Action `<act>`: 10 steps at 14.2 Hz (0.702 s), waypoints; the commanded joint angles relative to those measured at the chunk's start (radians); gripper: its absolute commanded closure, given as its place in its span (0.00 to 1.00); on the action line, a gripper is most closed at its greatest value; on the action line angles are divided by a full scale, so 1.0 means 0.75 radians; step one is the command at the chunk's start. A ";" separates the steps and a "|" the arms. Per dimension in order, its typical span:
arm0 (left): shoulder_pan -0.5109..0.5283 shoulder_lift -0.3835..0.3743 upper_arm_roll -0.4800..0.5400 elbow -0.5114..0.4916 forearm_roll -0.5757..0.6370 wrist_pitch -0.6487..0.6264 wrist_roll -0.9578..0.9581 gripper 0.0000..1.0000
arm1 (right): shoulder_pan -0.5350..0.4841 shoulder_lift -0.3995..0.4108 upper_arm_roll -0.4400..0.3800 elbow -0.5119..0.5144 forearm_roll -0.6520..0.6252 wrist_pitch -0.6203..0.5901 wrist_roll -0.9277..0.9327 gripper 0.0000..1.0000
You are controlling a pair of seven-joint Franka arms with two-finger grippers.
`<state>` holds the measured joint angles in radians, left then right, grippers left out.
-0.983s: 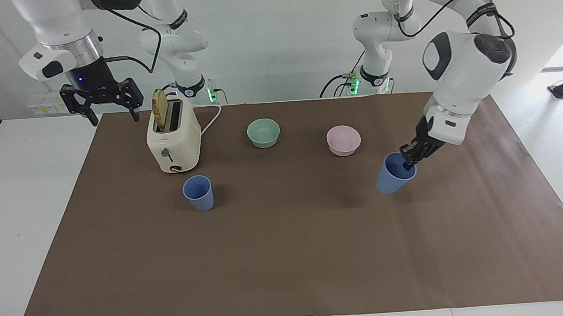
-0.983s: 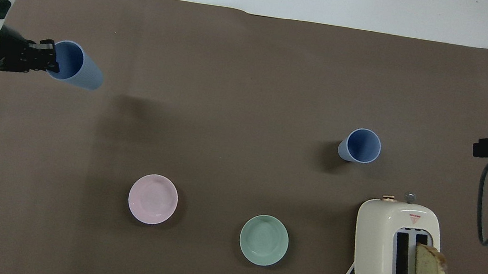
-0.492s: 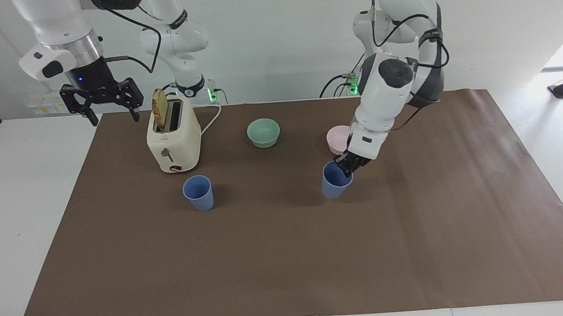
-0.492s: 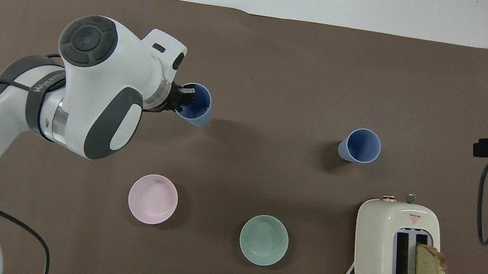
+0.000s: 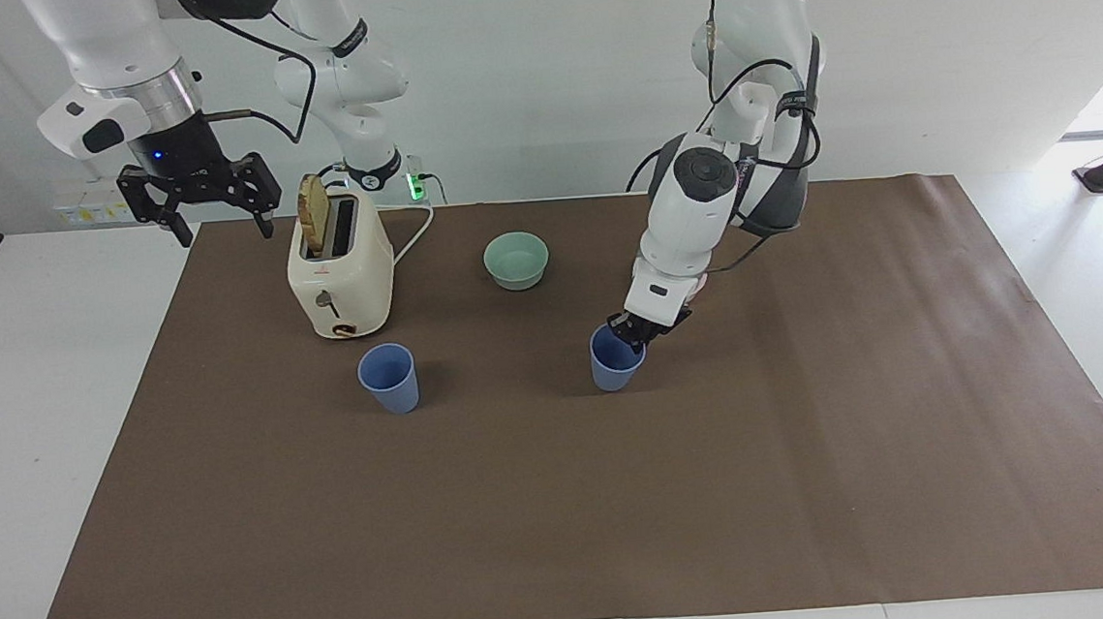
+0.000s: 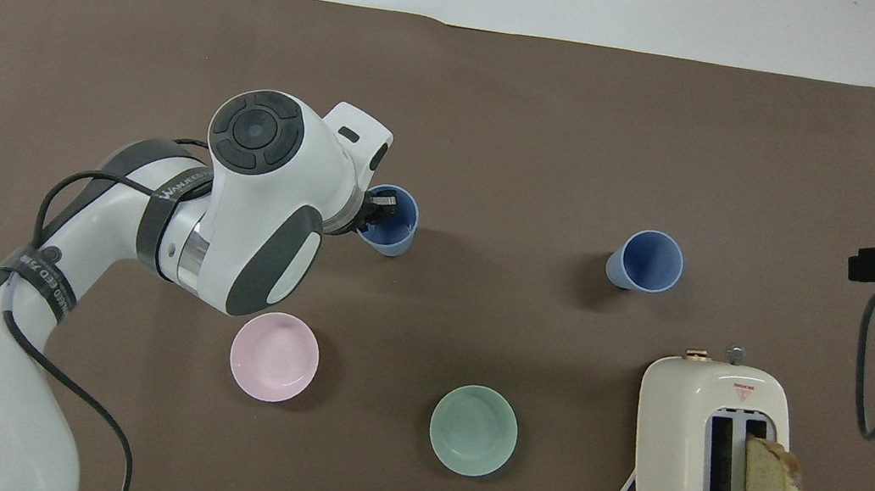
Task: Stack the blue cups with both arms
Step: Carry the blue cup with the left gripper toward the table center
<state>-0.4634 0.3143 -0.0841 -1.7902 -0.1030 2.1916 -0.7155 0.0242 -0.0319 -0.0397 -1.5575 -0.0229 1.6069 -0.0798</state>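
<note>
Blue cups look light, stiff and thin-walled — best pinched at the rim. Left gripper [image 5: 639,333] is clamping the carried cup [image 5: 615,358] by its rim at mid-bench; the standing cup [image 5: 388,378] is waiting beside the toaster [image 5: 339,276] — right gripper [image 5: 210,196] is hanging spread over the bench's right-arm edge

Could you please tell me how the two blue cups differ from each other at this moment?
The cup near the toaster stands free, untouched; the other cup has the left claw shut on its rim. The free cup is toward the right arm's end; the gripped cup is mid-table. Both are upright, same colour, same shape. The right claw waits, open.
</note>
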 commanded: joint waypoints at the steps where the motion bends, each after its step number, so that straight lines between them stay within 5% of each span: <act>1: -0.043 -0.028 0.024 -0.074 0.025 0.064 -0.028 1.00 | 0.007 -0.017 -0.004 -0.014 0.000 -0.003 0.018 0.00; 5: -0.049 -0.035 0.024 -0.094 0.025 0.088 -0.026 0.98 | 0.005 -0.017 -0.004 -0.014 0.000 -0.003 0.018 0.00; 7: -0.053 -0.034 0.024 -0.094 0.025 0.080 -0.024 0.01 | 0.005 -0.017 -0.006 -0.014 0.000 -0.003 0.018 0.00; 10: -0.035 -0.045 0.032 -0.055 0.106 0.034 -0.026 0.00 | 0.005 -0.017 -0.008 -0.014 0.000 -0.011 0.016 0.00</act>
<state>-0.4804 0.3102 -0.0803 -1.8258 -0.0793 2.2285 -0.7169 0.0241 -0.0319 -0.0415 -1.5575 -0.0229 1.6069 -0.0798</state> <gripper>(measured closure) 0.568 0.000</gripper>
